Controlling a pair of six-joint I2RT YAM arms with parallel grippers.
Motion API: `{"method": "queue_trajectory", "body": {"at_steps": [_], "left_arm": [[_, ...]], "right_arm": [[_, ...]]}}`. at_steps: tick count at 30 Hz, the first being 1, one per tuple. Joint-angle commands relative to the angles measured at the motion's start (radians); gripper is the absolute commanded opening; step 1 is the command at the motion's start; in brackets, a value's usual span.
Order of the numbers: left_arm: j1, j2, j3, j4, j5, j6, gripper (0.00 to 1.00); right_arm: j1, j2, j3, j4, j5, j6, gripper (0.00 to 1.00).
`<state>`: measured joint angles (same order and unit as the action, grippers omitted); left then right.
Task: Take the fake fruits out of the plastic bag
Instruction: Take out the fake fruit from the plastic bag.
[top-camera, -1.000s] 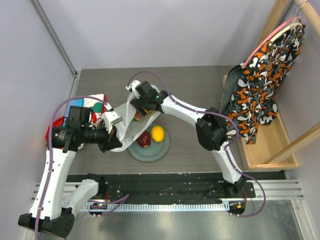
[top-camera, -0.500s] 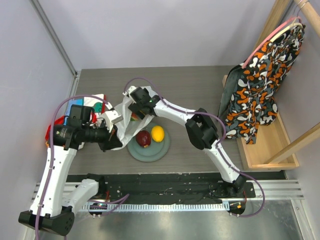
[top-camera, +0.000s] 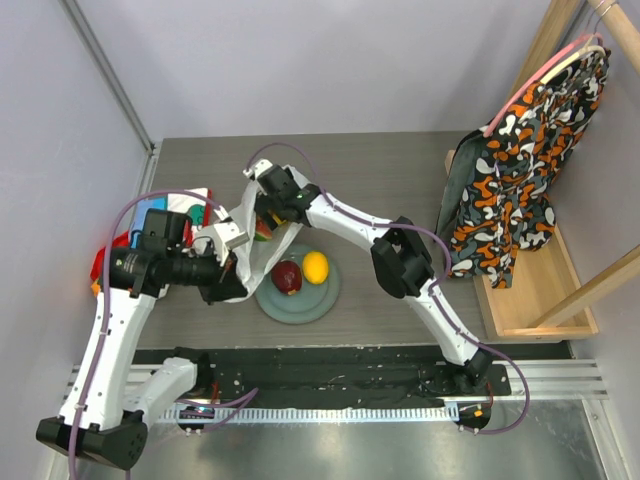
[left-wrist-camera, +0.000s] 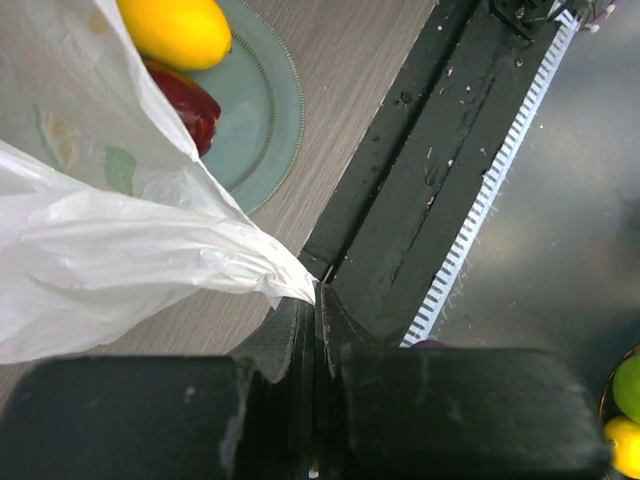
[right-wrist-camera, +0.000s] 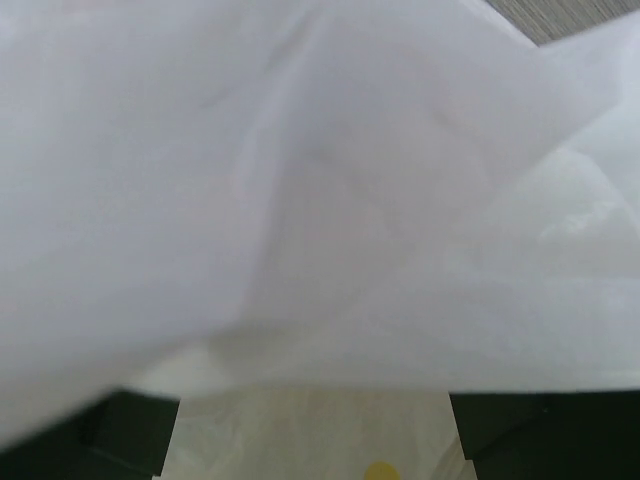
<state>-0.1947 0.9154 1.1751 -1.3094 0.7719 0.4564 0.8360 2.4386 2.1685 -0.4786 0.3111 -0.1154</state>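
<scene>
The white plastic bag (top-camera: 252, 252) lies crumpled left of the grey-green plate (top-camera: 318, 298). A dark red apple (top-camera: 288, 277) and a yellow fruit (top-camera: 316, 267) sit on the plate. My left gripper (top-camera: 236, 286) is shut on the bag's near edge (left-wrist-camera: 250, 262), and its fingertips (left-wrist-camera: 306, 312) pinch the film. The apple (left-wrist-camera: 192, 104) and yellow fruit (left-wrist-camera: 176, 30) show behind the bag there. My right gripper (top-camera: 262, 214) is at the bag's far mouth, open, with film (right-wrist-camera: 320, 200) draped over it. A red-green piece (top-camera: 263, 230) shows in the bag.
A colourful patterned cloth (top-camera: 186, 206) lies at the table's left edge beside the left arm. A patterned garment (top-camera: 520, 170) hangs on a wooden rack (top-camera: 540, 290) at the right. The black base rail (left-wrist-camera: 440, 180) runs along the near edge.
My right gripper has moved slightly left and down, into the bag's mouth. The left gripper has kept its hold on the bag. The fruits on the plate have not moved.
</scene>
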Motion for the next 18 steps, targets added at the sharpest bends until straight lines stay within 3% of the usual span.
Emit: {"method": "queue_trajectory", "body": {"at_steps": [1, 11, 18], "left_arm": [[-0.029, -0.003, 0.055, -0.074, 0.076, 0.013, 0.00], [-0.087, 0.023, 0.144, -0.128, 0.129, -0.051, 0.00], [-0.109, 0.045, 0.127, -0.097, 0.159, -0.088, 0.00]], "right_arm": [[-0.018, -0.003, 0.053, 0.034, -0.018, 0.109, 0.98], [-0.081, 0.059, 0.105, -0.018, -0.070, 0.301, 0.92], [-0.081, 0.106, 0.171, -0.021, -0.087, 0.306, 0.90]]}}
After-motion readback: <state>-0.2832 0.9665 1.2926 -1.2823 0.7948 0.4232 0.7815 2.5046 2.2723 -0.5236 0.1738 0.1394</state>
